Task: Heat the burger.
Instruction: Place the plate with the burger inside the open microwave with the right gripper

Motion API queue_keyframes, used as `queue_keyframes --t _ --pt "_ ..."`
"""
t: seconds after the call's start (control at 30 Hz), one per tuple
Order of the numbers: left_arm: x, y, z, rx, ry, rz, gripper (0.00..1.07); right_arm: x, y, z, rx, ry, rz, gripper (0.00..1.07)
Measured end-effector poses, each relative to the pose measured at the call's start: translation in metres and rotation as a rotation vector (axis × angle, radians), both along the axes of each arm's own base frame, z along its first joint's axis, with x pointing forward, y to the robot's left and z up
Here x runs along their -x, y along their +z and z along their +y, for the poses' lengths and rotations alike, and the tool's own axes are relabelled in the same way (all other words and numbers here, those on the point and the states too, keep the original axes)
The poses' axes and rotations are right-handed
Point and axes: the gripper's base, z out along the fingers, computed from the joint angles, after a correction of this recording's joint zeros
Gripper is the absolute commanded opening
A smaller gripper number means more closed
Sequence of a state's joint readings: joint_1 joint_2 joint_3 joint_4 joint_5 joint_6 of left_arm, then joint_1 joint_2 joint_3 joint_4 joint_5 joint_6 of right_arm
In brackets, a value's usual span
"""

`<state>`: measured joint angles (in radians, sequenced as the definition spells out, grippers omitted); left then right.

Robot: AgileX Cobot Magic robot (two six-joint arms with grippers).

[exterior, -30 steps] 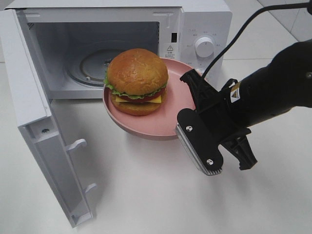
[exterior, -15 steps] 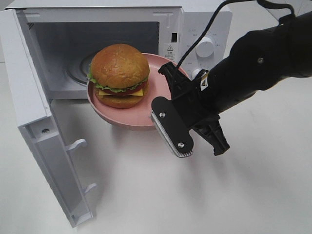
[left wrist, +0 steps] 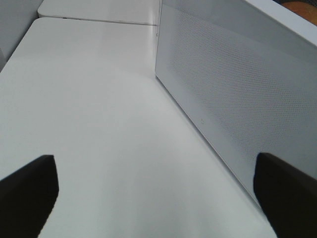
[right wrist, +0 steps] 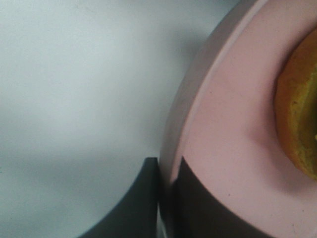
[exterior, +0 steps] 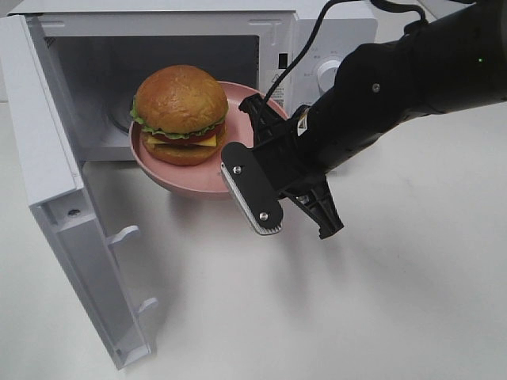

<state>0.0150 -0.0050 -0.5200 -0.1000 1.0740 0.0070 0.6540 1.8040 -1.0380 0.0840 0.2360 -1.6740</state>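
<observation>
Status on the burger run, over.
Right gripper shut on pink plate rim; left gripper open, holding nothing. Burger upright on plate, at microwave opening. Door open, nothing visible blocking entry.

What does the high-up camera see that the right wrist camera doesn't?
Only the high camera shows the white microwave with its door open, the whole burger and the black arm. Only the right wrist camera shows, close up, the fingers pinching the rim of the pink plate, one on each side. Both show the pink plate, some of the burger's bun and the white table.
</observation>
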Motion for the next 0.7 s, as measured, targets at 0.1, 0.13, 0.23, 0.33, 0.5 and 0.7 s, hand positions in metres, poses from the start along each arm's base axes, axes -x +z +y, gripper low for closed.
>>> queue_keyframes --t 0.1,0.13,0.23,0.33,0.5,0.7 --pt "0.000 0.000 0.000 0.000 0.000 0.000 1.00 -0.005 -0.003 0.004 0.002 -0.004 0.008 0.00" --pt "0.000 0.000 0.000 0.000 0.000 0.000 1.00 -0.007 -0.003 0.006 0.001 -0.007 0.011 0.00" --pt "0.000 0.000 0.000 0.000 0.000 0.000 1.00 -0.010 -0.004 0.008 -0.001 -0.012 0.015 0.00" --pt "0.000 0.000 0.000 0.000 0.000 0.000 1.00 -0.014 -0.004 0.013 -0.005 -0.014 0.015 0.00" --pt "0.000 0.000 0.000 0.000 0.000 0.000 1.00 -0.025 -0.004 0.024 -0.029 -0.039 0.018 0.00" --pt "0.000 0.000 0.000 0.000 0.000 0.000 1.00 -0.037 -0.005 0.033 -0.045 -0.064 0.018 0.00"
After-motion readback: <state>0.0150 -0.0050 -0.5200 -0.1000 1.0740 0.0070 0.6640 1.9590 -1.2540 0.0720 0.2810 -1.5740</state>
